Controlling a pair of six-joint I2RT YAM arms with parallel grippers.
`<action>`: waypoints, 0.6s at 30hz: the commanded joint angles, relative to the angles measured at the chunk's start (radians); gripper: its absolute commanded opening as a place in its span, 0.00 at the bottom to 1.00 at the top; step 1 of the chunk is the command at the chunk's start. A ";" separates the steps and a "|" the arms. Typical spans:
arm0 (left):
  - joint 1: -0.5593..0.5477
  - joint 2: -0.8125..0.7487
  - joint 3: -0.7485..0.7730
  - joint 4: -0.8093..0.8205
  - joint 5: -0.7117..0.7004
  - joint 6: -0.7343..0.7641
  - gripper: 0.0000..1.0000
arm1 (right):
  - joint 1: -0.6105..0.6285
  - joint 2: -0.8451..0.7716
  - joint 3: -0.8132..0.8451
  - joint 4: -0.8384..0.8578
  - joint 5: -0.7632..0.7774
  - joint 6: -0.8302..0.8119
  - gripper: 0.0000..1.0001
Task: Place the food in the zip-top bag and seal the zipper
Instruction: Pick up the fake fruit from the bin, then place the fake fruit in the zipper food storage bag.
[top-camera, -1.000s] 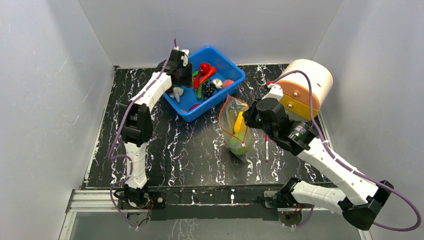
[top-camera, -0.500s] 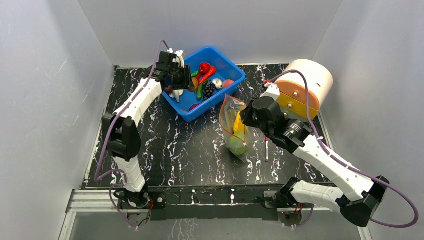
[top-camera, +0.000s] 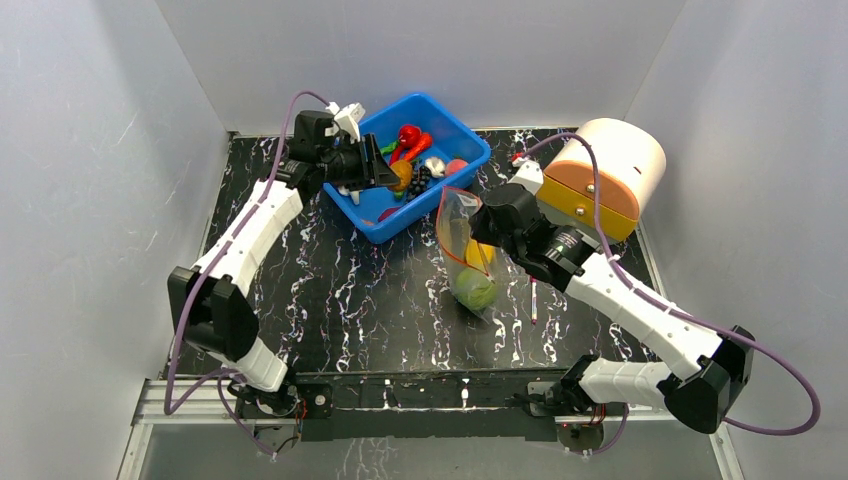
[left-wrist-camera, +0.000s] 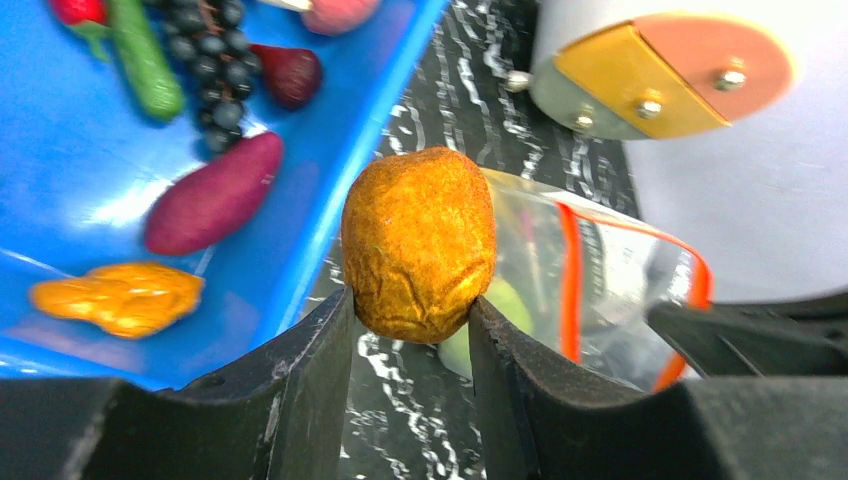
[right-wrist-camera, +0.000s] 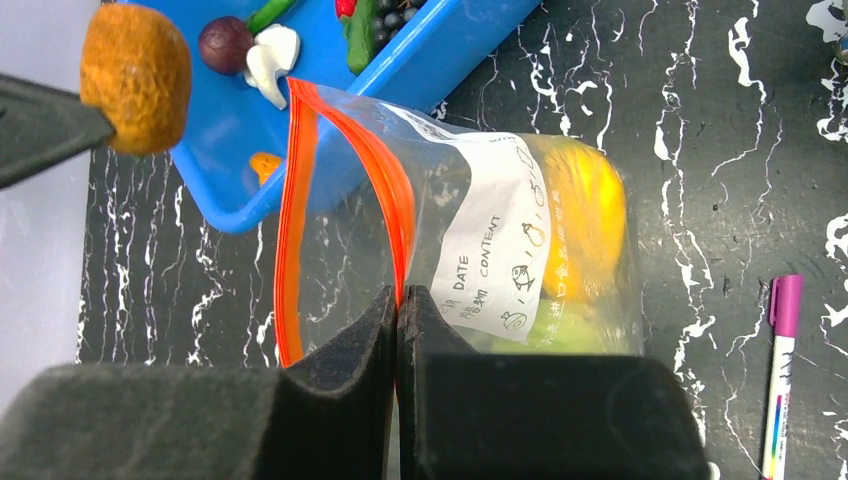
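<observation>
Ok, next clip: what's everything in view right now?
Blue plastic tub: one, table's far centre.
Toy foods: several, red, green, purple, white, orange, in tub.
Clear zip-top bag: one, red-orange zipper, open, beside tub.
Yellow piece, green melon: one each, inside bag.
Pink-capped pen: one, right of bag.
White cylinder: one, orange-yellow face, far right.
Black marbled table: one, under everything.
Left gripper: shut on orange-brown lumpy food, above tub.
Right gripper: pinching bag's mouth.

Left claw (left-wrist-camera: 412, 308), arm outstretched, grips brown food (left-wrist-camera: 418, 235); right claw (right-wrist-camera: 398, 300) pinches zip-top bag (right-wrist-camera: 480, 240).
</observation>
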 joint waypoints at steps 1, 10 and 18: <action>-0.011 -0.099 -0.069 0.096 0.203 -0.113 0.26 | -0.001 0.005 0.070 0.067 0.042 0.028 0.00; -0.088 -0.186 -0.182 0.271 0.348 -0.288 0.27 | 0.000 0.020 0.096 0.089 0.047 0.041 0.00; -0.194 -0.216 -0.235 0.263 0.245 -0.293 0.26 | 0.001 -0.003 0.091 0.091 0.029 0.046 0.00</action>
